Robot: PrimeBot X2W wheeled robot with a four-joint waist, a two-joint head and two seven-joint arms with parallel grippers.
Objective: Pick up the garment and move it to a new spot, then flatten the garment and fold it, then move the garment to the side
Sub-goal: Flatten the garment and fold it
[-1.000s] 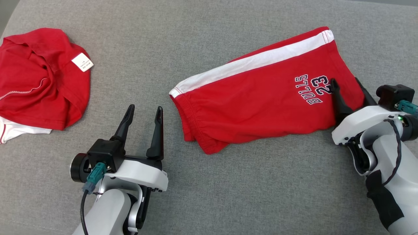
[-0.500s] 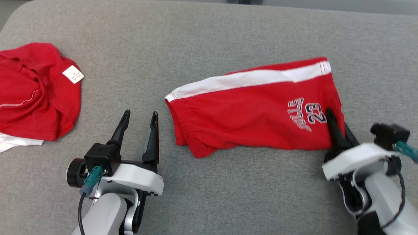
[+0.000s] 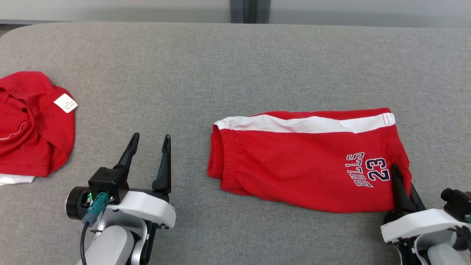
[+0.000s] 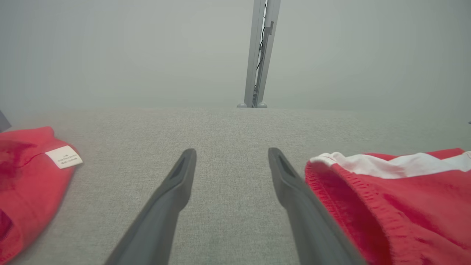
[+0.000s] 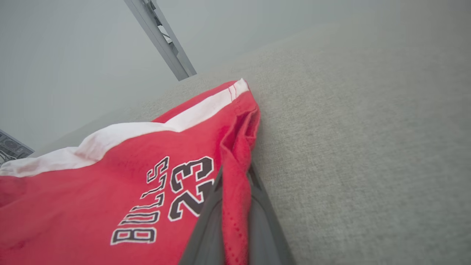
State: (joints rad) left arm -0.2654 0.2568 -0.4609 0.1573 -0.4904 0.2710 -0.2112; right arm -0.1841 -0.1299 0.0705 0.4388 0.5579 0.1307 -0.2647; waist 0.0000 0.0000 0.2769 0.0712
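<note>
Shorts lie, hem pinched in right hand.

Head view: high, looking down on grey surface. Left wrist view: low, just above surface, facing far post. Right wrist view: tilted, very close on shorts. All three share shorts, post.

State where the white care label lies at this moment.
In the head view the white care label lies at the far left, on top of the crumpled red garment, up and to the left of the open left gripper.
</note>
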